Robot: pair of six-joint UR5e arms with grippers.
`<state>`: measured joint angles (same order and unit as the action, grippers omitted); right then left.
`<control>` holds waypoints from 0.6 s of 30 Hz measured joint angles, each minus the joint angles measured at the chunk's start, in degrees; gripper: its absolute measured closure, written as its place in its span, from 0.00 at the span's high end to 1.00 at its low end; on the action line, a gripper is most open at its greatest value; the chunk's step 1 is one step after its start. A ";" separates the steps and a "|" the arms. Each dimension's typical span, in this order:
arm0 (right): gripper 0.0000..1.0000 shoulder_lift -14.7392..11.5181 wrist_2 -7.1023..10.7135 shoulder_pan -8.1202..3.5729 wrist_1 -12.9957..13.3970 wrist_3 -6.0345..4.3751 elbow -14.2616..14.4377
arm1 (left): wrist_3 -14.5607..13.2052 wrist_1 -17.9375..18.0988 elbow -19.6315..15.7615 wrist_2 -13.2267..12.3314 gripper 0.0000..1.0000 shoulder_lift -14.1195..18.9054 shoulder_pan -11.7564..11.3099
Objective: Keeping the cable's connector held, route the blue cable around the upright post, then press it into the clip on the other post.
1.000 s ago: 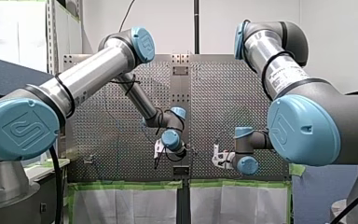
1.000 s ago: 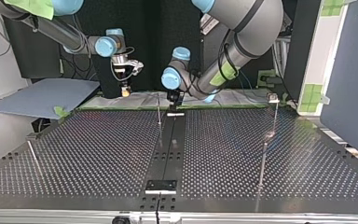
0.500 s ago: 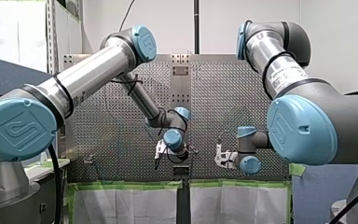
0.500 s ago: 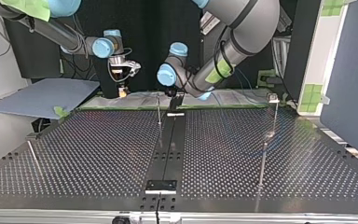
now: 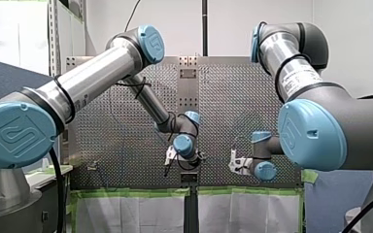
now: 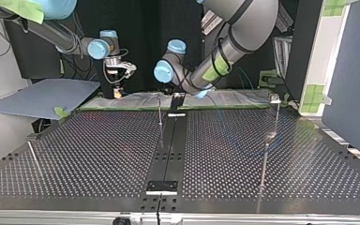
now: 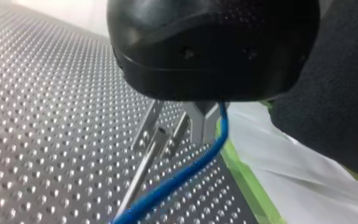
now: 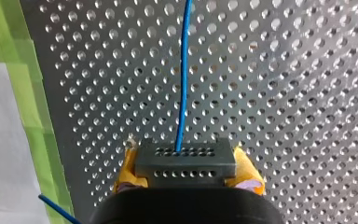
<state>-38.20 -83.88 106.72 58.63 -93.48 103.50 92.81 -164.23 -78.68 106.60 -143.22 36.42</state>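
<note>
In the left wrist view my left gripper [image 7: 200, 128], black with metal fingers, is shut on the blue cable [image 7: 177, 179], which trails away over the perforated table. A thin upright post [image 7: 144, 163] stands just beside its fingers. My right gripper [image 8: 185, 179] has yellow pads and is shut on the grey perforated connector [image 8: 185, 162], from which the blue cable [image 8: 182, 93] runs straight ahead. In the top view my left gripper [image 6: 175, 97] hangs by the middle post [image 6: 160, 110] and my right gripper [image 6: 117, 89] is further toward that view's left. A post topped with a clip [image 6: 275, 99] stands at that view's right.
More thin posts stand on the perforated table [image 6: 98, 154], one at the top view's left [image 6: 33, 158] and one at its right [image 6: 264, 161]. A dark centre strip [image 6: 168, 150] runs across the table. Green tape [image 8: 28, 93] and white sheeting line the table's edge.
Both grippers have moved toward the top view's left, which is rightward in the front view. Each keeps its hold.
</note>
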 joint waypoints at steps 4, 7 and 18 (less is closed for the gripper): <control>0.00 0.02 0.33 -0.39 -0.11 0.06 0.00 | 0.20 1.00 0.00 -0.13 0.00 0.01 0.38; 0.00 0.03 1.05 -0.47 -0.20 0.23 0.00 | 1.22 2.00 0.00 0.32 0.00 0.06 0.00; 0.00 0.05 1.77 -0.25 -0.01 0.25 0.00 | 3.96 3.06 0.04 1.07 0.00 0.82 -1.90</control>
<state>-38.15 -82.11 106.47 58.62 -93.23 103.50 96.77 -161.17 -78.64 107.67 -142.40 34.52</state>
